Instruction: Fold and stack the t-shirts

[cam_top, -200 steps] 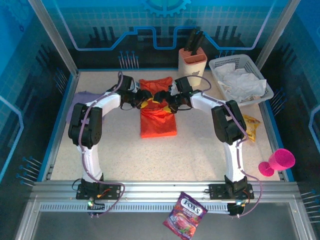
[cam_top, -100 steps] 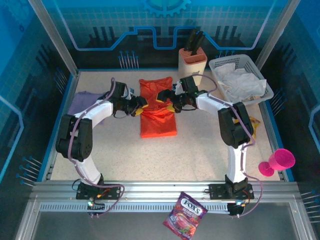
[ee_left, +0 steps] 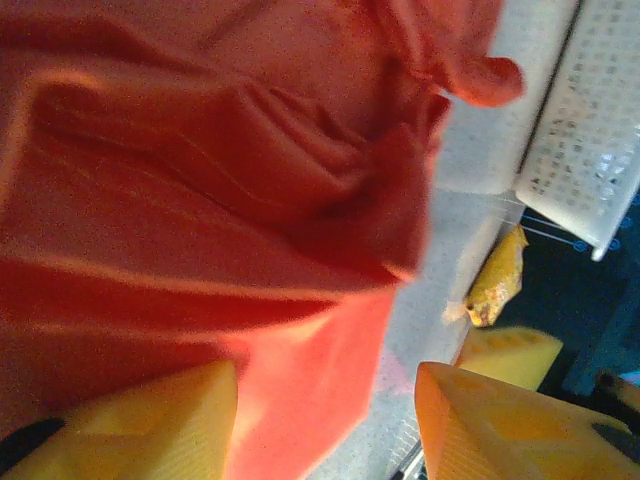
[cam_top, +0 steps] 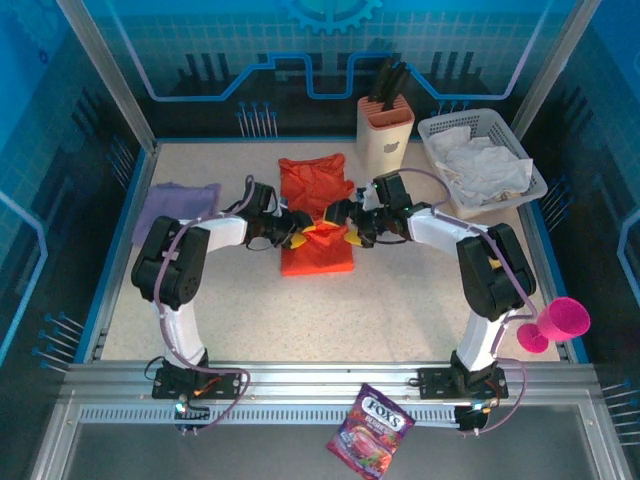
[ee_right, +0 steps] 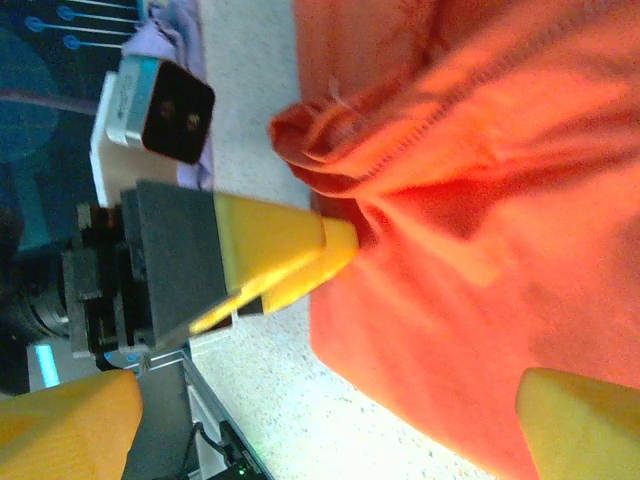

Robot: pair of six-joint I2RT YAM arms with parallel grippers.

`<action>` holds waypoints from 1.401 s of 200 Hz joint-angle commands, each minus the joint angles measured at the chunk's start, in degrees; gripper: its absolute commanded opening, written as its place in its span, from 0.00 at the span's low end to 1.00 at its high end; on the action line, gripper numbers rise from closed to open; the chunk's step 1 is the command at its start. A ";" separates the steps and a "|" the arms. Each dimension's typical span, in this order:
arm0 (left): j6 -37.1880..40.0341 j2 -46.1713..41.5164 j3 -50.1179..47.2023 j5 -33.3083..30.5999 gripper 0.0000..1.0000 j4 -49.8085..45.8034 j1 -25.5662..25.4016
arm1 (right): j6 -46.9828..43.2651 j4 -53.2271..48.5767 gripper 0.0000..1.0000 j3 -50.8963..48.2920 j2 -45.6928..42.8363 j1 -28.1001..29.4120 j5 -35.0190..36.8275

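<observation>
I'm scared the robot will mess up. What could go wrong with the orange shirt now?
1. The left gripper and right gripper sit very close together over the orange shirt, so they might bump each other.
2. The shirt's far part looks bunched and wrinkled, so the fold may turn out lumpy or crooked.
3. Both grippers' jaws stand open, so the cloth might slide out before it is pinched.

On the table (cam_top: 400, 300) the middle t-shirt (cam_top: 315, 200) lies with the left t-shirt (cam_top: 175, 205) well apart beside it, the knife block (cam_top: 385, 130) behind it to the right, the basket (cam_top: 428, 128) right of the block, and the candy bag (cam_top: 370, 432) on the near rail.
</observation>
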 commanded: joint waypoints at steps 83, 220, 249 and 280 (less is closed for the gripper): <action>0.40 6.89 8.27 0.38 0.50 2.42 1.62 | 5.95 10.64 0.98 -4.59 5.08 5.36 0.58; 12.86 11.69 32.09 -2.71 0.49 -21.31 8.39 | 3.70 9.84 0.98 -3.59 8.02 5.46 0.10; 15.06 5.23 25.84 -2.92 0.49 -23.28 8.65 | 0.80 5.57 0.99 0.66 6.58 4.52 -0.55; 17.93 -2.66 15.94 -2.62 0.52 -25.20 8.91 | -3.89 -1.34 1.00 4.64 3.29 3.32 0.03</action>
